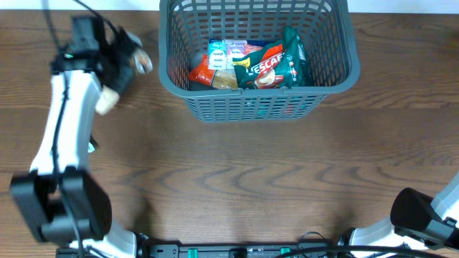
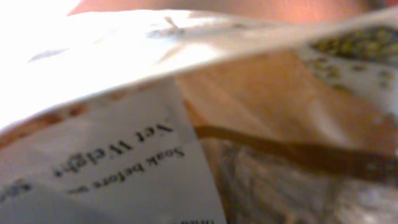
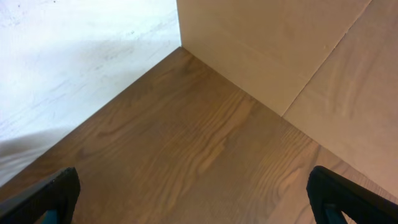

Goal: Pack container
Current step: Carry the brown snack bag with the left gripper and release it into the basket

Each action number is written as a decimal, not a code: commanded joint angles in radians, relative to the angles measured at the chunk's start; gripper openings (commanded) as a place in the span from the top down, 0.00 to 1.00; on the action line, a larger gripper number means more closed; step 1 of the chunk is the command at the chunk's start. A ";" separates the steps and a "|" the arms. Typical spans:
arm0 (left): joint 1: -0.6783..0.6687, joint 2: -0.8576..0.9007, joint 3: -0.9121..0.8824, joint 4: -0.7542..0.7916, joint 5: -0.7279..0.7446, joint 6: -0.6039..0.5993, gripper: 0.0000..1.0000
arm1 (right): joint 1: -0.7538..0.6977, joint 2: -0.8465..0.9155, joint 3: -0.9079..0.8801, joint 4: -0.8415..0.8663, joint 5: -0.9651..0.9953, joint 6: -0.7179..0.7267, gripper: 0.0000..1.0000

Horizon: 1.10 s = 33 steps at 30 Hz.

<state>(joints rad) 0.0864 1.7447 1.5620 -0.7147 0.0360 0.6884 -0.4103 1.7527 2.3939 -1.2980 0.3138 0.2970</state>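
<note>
The dark grey lattice basket (image 1: 258, 107) stands at the top centre of the table. It holds a green Nescafe pack (image 1: 276, 66), a red-orange packet (image 1: 204, 75) and a pale pouch (image 1: 229, 51). My left gripper (image 1: 123, 68) is to the left of the basket, shut on a clear food bag with a white label (image 1: 107, 97). That bag fills the left wrist view (image 2: 124, 149), so the fingers are hidden there. My right gripper (image 3: 193, 199) is open and empty over bare wood; the right arm (image 1: 427, 218) sits at the bottom right.
The left arm's base (image 1: 61, 208) sits at the bottom left. In the right wrist view a white wall (image 3: 74, 56) and a tan panel (image 3: 280, 43) meet the wooden table (image 3: 186, 137) at a corner.
</note>
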 commanded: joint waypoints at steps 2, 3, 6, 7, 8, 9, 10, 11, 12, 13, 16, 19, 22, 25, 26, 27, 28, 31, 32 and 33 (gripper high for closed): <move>0.002 -0.121 0.192 0.005 -0.022 -0.134 0.94 | -0.005 -0.011 -0.001 -0.002 0.007 0.013 0.01; 0.001 -0.137 0.228 0.012 -0.021 -0.170 0.94 | -0.005 -0.011 -0.001 -0.002 0.007 0.013 0.01; -0.013 -0.182 0.320 0.029 0.027 -0.240 0.94 | -0.005 -0.011 -0.001 -0.002 0.007 0.013 0.01; -0.021 -0.195 0.342 0.033 0.081 -0.242 0.94 | -0.005 -0.011 -0.001 -0.002 0.007 0.013 0.01; -0.031 -0.210 0.361 0.045 0.151 -0.243 0.94 | -0.005 -0.011 -0.001 -0.002 0.007 0.013 0.01; -0.042 -0.221 0.370 0.060 0.207 -0.248 0.94 | -0.005 -0.011 -0.001 -0.002 0.007 0.013 0.01; -0.055 -0.232 0.372 0.082 0.259 -0.262 0.94 | -0.005 -0.011 -0.001 -0.002 0.007 0.013 0.01; -0.070 -0.241 0.372 0.104 0.303 -0.280 0.94 | -0.005 -0.011 -0.001 -0.002 0.007 0.013 0.01; -0.090 -0.245 0.372 0.127 0.344 -0.305 0.94 | -0.005 -0.011 -0.001 -0.002 0.007 0.013 0.01; -0.108 -0.246 0.372 0.143 0.375 -0.320 0.94 | -0.005 -0.011 -0.001 -0.002 0.007 0.013 0.01; -0.173 -0.239 0.371 0.180 0.443 -0.336 0.94 | -0.005 -0.011 -0.001 -0.002 0.007 0.013 0.01; -0.257 -0.214 0.371 0.216 0.451 -0.335 0.94 | -0.005 -0.011 -0.001 -0.002 0.007 0.013 0.01; -0.327 -0.177 0.371 0.248 0.451 -0.335 0.94 | -0.005 -0.011 -0.001 -0.002 0.007 0.013 0.01; -0.388 -0.122 0.371 0.270 0.450 -0.335 0.94 | -0.005 -0.011 -0.001 -0.002 0.007 0.013 0.01; -0.405 -0.103 0.371 0.276 0.451 -0.335 0.94 | -0.005 -0.011 -0.001 -0.002 0.007 0.013 0.01; -0.420 -0.084 0.371 0.278 0.450 -0.335 0.94 | -0.005 -0.011 -0.001 -0.002 0.007 0.013 0.01; -0.436 -0.060 0.371 0.279 0.450 -0.335 0.94 | -0.005 -0.011 -0.001 -0.002 0.007 0.013 0.01; -0.474 0.008 0.371 0.279 0.450 -0.335 0.94 | -0.005 -0.011 -0.001 -0.002 0.008 0.013 0.01; -0.483 0.029 0.371 0.280 0.450 -0.335 0.94 | -0.005 -0.011 -0.001 -0.002 0.007 0.013 0.01; -0.492 0.051 0.371 0.282 0.450 -0.335 0.95 | -0.005 -0.011 -0.001 -0.002 0.007 0.013 0.01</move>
<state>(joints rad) -0.3836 1.7477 1.9305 -0.4435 0.4694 0.3626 -0.4103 1.7527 2.3939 -1.2976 0.3138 0.2970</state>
